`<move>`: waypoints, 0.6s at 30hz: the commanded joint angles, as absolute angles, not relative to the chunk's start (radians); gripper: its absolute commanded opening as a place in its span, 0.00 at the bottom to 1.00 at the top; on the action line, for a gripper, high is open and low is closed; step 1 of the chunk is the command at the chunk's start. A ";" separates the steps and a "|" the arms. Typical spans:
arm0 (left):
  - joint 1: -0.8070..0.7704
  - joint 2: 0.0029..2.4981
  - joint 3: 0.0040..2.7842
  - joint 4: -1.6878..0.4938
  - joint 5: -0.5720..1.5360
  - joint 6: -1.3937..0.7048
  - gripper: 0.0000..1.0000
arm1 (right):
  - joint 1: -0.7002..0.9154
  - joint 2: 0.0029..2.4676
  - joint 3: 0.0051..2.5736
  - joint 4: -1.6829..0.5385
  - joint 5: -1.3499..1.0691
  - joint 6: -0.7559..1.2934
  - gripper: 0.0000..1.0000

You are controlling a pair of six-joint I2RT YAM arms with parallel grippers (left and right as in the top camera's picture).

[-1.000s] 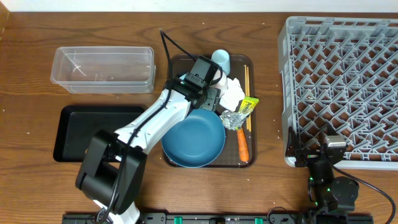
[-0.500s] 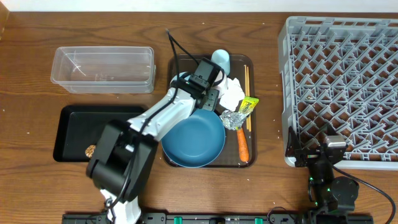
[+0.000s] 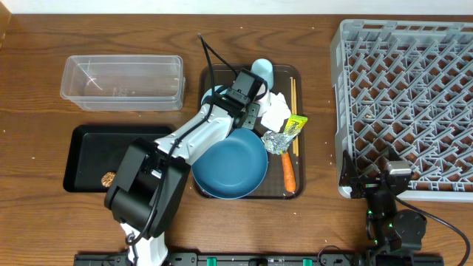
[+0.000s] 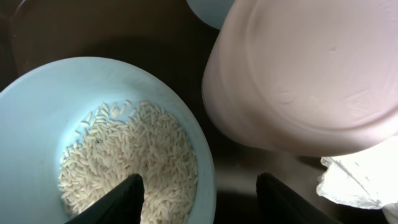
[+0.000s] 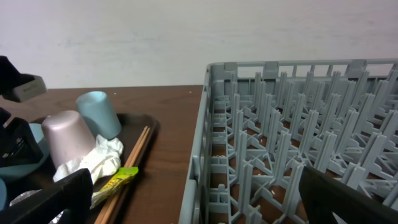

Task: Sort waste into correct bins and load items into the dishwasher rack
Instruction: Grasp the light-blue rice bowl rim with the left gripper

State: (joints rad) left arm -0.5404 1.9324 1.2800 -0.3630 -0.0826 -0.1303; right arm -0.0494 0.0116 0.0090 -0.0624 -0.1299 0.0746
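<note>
A small light-blue bowl (image 4: 43, 106) holding white rice (image 4: 124, 155) sits on the brown tray (image 3: 211, 74), beside the pale pink cup (image 4: 305, 74). My left gripper (image 4: 199, 180) is open astride the bowl's right rim, one finger over the rice and the other outside. From overhead the left gripper (image 3: 244, 111) covers the bowl (image 3: 211, 94). The dark-blue plate (image 3: 230, 166), light-blue cup (image 3: 262, 71), tissue (image 3: 275, 109), wrapper (image 3: 295, 125), foil (image 3: 275, 140), carrot (image 3: 288, 171) and chopsticks (image 3: 293, 92) share the tray. My right gripper (image 5: 202, 199) stands open by the grey rack (image 3: 406, 103).
The clear tub (image 3: 122, 81) stands at the back left. In front of it lies the black tray (image 3: 89, 151) with a brown food lump (image 3: 109, 178) in it. The rack fills the right side of the table.
The left arm's lower links swung aside, uncovering the brown lump in the black tray. Its gripper stayed over the bowl. The right arm has not moved.
</note>
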 commanded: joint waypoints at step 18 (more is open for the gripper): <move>-0.540 1.967 1.258 -0.376 -0.098 -0.131 0.57 | -0.068 0.006 0.006 -0.064 -0.124 0.073 0.99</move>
State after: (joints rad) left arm -0.5404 1.9411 1.2732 -0.3740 -0.0826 -0.1303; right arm -0.0494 0.0116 0.0090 -0.0624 -0.1299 0.0746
